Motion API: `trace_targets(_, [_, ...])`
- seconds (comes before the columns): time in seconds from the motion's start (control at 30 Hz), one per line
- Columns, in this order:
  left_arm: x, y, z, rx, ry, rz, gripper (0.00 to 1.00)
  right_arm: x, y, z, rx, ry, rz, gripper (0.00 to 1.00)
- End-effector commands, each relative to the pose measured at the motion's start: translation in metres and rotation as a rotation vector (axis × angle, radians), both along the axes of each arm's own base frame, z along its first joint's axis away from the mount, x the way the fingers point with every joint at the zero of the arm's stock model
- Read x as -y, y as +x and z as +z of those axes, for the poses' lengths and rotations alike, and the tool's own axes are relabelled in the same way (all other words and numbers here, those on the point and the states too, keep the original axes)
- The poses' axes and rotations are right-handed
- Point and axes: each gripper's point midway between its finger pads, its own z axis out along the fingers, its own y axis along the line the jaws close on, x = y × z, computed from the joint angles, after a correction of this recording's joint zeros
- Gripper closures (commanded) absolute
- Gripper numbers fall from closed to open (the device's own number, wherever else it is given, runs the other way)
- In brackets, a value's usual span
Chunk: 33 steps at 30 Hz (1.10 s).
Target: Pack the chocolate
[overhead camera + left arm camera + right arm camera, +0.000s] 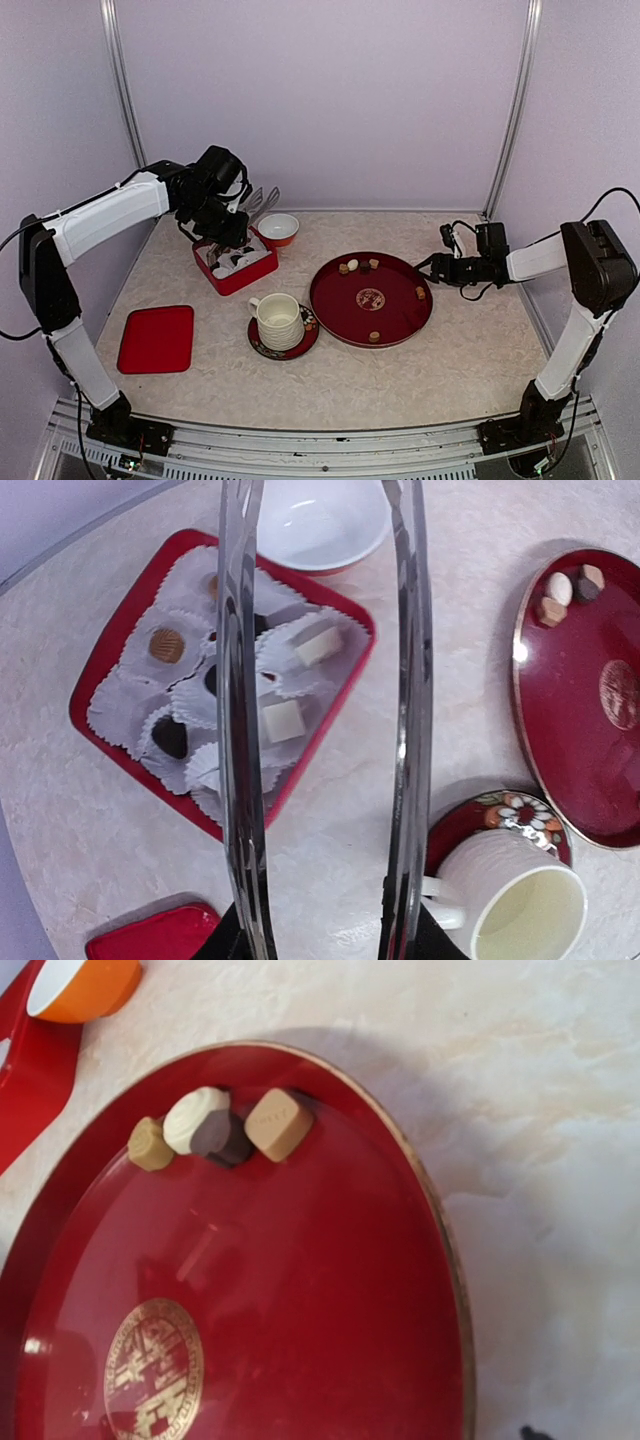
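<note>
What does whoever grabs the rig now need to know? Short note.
Left gripper: shut on the tongs, tips apart and empty, over the red box.
Right gripper: open, empty, by the tray's right edge.
Chocolates: several in the box's paper cups; four clustered at the tray's far rim, two singles elsewhere on it.
Done: box partly filled. Left: move the tray's six over, then probably fit the red lid.
</note>
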Motion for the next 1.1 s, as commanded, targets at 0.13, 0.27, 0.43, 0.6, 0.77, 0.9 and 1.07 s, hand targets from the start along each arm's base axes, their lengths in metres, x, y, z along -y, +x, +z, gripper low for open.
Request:
trace_targets(0.13, [0.081, -0.033, 0.005, -0.016, 0.0, -0.202, 0.64, 0.007, -0.007, 0.007, 0.013, -0.006, -0.006, 0.17])
trace_targets(0.27, [0.113, -0.045, -0.015, -0.067, 0.015, -0.28, 0.64, 0.008, -0.008, 0.004, 0.006, -0.003, -0.004, 0.18])
trace_targets(0.43, [0.138, -0.049, -0.049, -0.147, 0.039, -0.341, 0.64, 0.007, -0.009, 0.004, 0.006, 0.006, -0.005, 0.19])
trace_targets(0.6, [0.147, -0.05, -0.074, -0.226, 0.05, -0.362, 0.65, 0.008, -0.01, 0.002, 0.004, 0.007, -0.006, 0.19])
trace_targets(0.77, [0.151, -0.05, -0.088, -0.279, 0.061, -0.335, 0.67, 0.009, -0.01, -0.001, -0.001, 0.012, -0.008, 0.2])
trace_targets(0.9, [0.151, -0.049, -0.093, -0.295, 0.055, -0.318, 0.68, 0.009, -0.01, -0.002, -0.002, 0.018, -0.008, 0.2])
trace_targets(1.07, [0.152, -0.048, -0.104, -0.318, 0.066, -0.316, 0.69, 0.009, -0.01, -0.005, -0.007, 0.022, -0.007, 0.2])
